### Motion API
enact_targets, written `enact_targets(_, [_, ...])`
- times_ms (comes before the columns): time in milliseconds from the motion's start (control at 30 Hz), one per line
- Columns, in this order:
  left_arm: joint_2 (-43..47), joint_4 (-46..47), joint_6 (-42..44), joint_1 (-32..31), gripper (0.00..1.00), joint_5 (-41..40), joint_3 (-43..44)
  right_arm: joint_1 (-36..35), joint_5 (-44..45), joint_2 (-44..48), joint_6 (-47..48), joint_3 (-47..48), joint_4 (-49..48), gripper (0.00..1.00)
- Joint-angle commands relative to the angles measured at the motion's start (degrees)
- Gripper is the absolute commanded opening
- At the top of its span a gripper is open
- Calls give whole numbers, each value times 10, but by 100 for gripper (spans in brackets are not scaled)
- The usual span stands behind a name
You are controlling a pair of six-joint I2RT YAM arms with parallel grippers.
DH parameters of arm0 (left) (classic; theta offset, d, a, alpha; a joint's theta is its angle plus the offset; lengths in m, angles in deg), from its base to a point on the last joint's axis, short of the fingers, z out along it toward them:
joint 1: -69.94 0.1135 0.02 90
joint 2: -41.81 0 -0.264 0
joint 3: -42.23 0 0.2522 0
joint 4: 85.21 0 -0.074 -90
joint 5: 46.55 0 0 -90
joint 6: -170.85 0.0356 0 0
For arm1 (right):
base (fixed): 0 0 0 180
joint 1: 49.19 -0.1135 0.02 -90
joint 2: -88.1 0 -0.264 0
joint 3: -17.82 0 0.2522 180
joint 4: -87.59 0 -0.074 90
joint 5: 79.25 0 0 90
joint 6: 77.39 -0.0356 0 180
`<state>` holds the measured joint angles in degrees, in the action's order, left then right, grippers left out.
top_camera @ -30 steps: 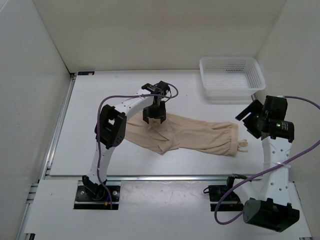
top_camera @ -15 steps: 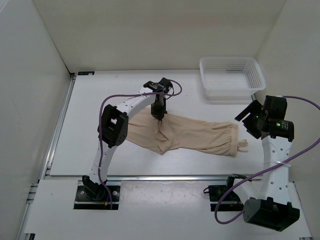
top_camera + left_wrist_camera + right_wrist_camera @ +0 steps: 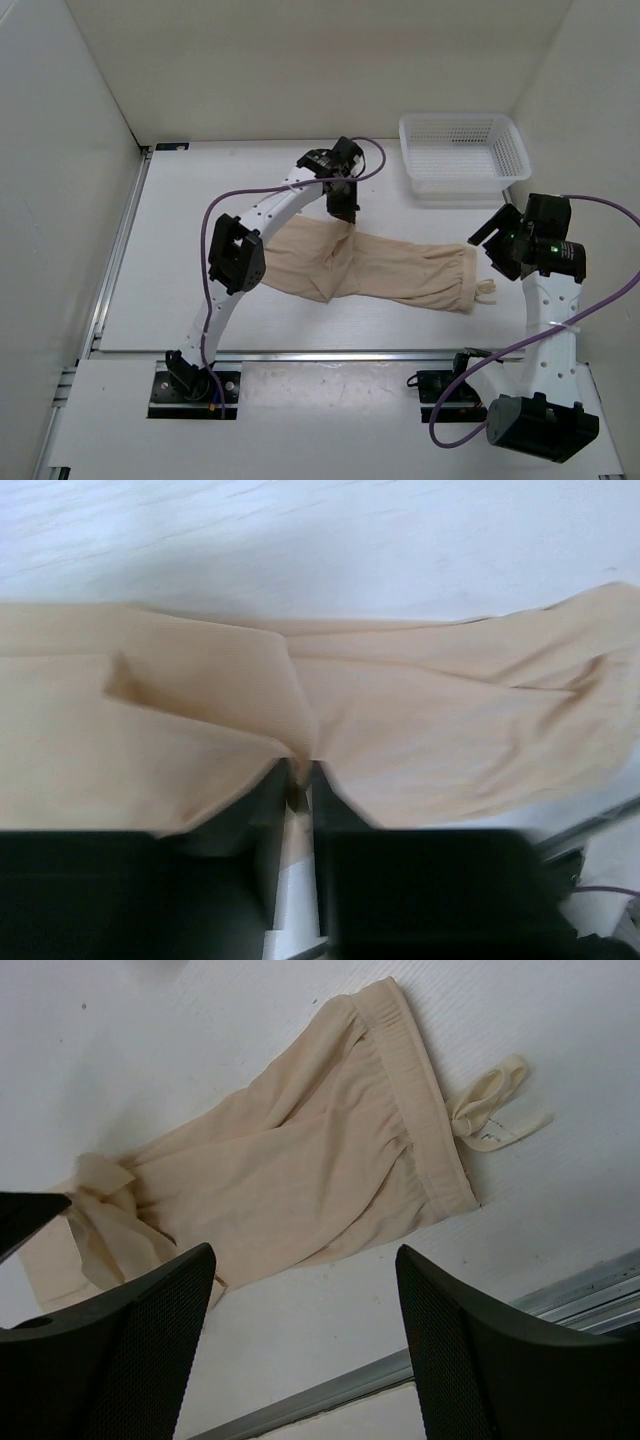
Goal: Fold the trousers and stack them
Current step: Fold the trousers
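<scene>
The beige trousers (image 3: pixel 390 270) lie across the middle of the table, waistband and drawstring to the right. My left gripper (image 3: pixel 344 213) is shut on a pinch of the trousers' cloth at their far edge and lifts it a little. In the left wrist view the cloth (image 3: pixel 400 720) bunches into the closed fingers (image 3: pixel 300 790). My right gripper (image 3: pixel 492 240) is open and empty, held above the table just right of the waistband. The right wrist view shows the waistband end (image 3: pixel 400 1100) and drawstring (image 3: pixel 490 1110) beyond its spread fingers (image 3: pixel 150 1320).
A white mesh basket (image 3: pixel 463 155) stands at the far right of the table. White walls close in the left, back and right. A metal rail (image 3: pixel 300 355) runs along the table's near edge.
My left gripper has moved away and to the right, pulling the pinched cloth with it. The folded leg part has been drawn up and to the right. The right arm has hardly moved.
</scene>
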<state>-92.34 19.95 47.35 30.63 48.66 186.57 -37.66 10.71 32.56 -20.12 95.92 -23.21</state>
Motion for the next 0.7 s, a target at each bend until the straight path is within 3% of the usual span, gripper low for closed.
enact_targets(0, [-38,19,-3,-12,34,79,62,-3,-2,6,9,6,-2,78])
enact_targets(33, [-38,19,4,-12,54,92,62,-3,-2,6,9,6,-2,78])
enact_targets(67, [-38,19,12,-12,84,102,55,-3,-2,6,9,6,-2,78])
enact_targets(133, [-18,14,18,-12,100,102,40,-3,-2,6,9,6,-2,78])
enact_targets(300, [77,9,29,-12,100,37,-43,-8,-8,6,9,1,-2,78])
enact_targets(333, [114,9,29,-12,94,31,-63,-8,-8,11,9,-4,-2,78])
enact_targets(367, [133,9,29,-12,79,25,-87,-8,-8,11,9,-4,-2,78])
enact_targets(400, [151,23,22,-12,56,5,-149,-8,-8,11,9,-4,-2,78])
enact_targets(433, [168,23,14,-12,27,-9,-178,-8,-13,17,9,-4,-2,78])
enact_targets(467, [191,23,5,-17,10,-21,-231,-8,-13,17,9,-10,-2,78])
enact_targets(600, [230,61,-17,-17,13,-21,-323,-8,-18,17,9,-11,-2,78])
enact_targets(633, [231,61,-31,-17,39,-21,-352,-8,-18,17,9,-11,-2,78])
enact_targets(667, [237,69,-36,-17,52,-21,-366,-13,-18,17,9,-11,-2,78])
